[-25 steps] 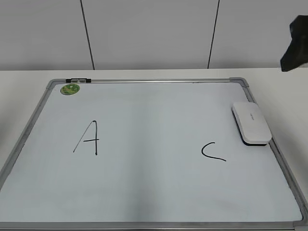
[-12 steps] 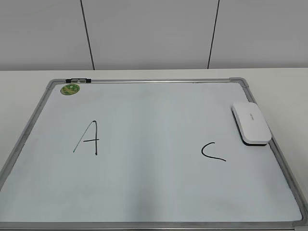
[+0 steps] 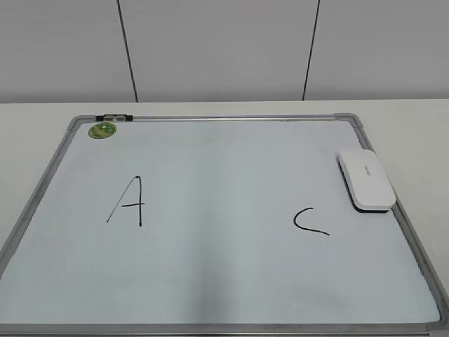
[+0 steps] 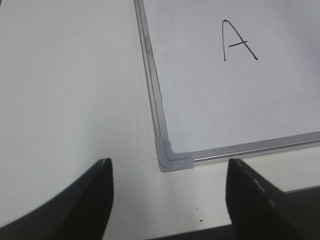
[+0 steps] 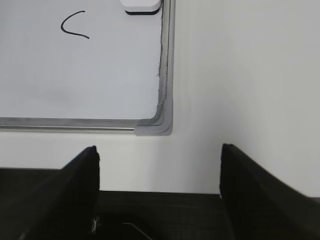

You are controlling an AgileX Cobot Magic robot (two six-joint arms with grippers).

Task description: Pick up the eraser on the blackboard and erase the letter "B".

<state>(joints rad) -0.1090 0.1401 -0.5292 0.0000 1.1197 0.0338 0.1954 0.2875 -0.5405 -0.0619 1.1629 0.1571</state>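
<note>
Exterior view: the whiteboard [image 3: 210, 281] lies flat on the white bench [image 3: 407, 116], filling most of the frame. The eraser [image 3: 366, 179] rests on it at the right edge, its dark underside down, just above and right of the letter "C" [image 3: 309, 222]. The letter "A" [image 3: 128, 201] stands at the left, a green magnet [image 3: 102, 130] in the upper left corner. No "B" shows between them.

Left wrist view: the left claw [image 4: 169, 192] hangs wide open and empty over the bench, beside the board's grey corner piece [image 4: 172, 160].

Right wrist view: the right claw [image 5: 159, 182] is likewise spread wide, holding nothing; the eraser's end shows at the top edge.
</note>
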